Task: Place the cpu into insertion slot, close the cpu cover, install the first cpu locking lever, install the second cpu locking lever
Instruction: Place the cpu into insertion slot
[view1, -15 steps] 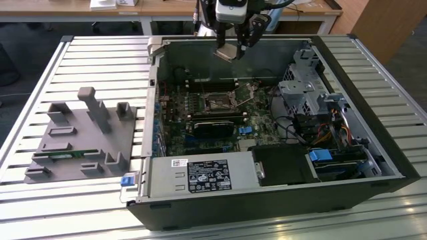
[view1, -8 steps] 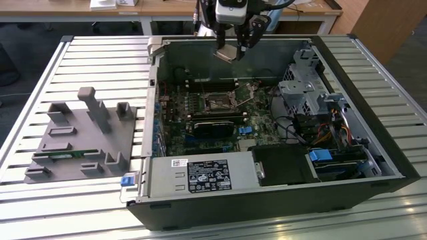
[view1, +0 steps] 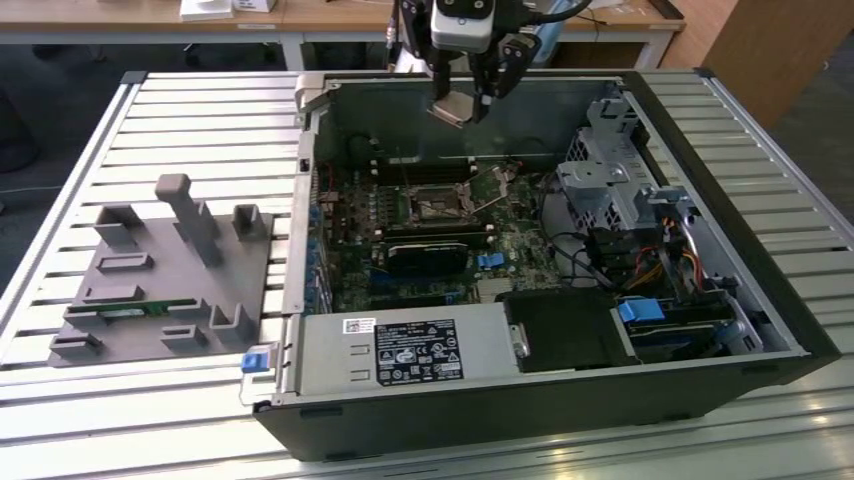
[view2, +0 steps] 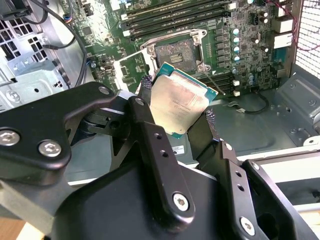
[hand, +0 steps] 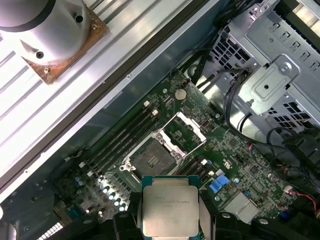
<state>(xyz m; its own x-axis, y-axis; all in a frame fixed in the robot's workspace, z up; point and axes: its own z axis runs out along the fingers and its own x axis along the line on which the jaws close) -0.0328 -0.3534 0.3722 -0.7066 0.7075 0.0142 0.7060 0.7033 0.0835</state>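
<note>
My gripper (view1: 470, 98) hangs high over the back of an open computer case, shut on the cpu (view1: 454, 108), a flat square chip with a pale metal top. In the second wrist view the cpu (view2: 180, 102) (hand: 170, 207) sits tilted between the two black fingers (view2: 144, 87). Well below it on the green board lies the insertion slot (view1: 434, 205) (view2: 176, 51) (hand: 152, 159), its dark centre uncovered. The silvery cpu cover (hand: 186, 131) stands hinged open beside the slot. Thin metal locking levers (view2: 216, 80) stick out unlatched next to the socket.
The case (view1: 787, 330) lies on a slatted metal table (view1: 200, 120). Memory slots (view2: 175, 17), a black heatsink (view1: 427, 255), a power supply (view1: 400, 350) and a metal drive cage (view1: 607, 185) with cables ring the socket. A grey fixture (view1: 160, 270) sits at the exterior view's left.
</note>
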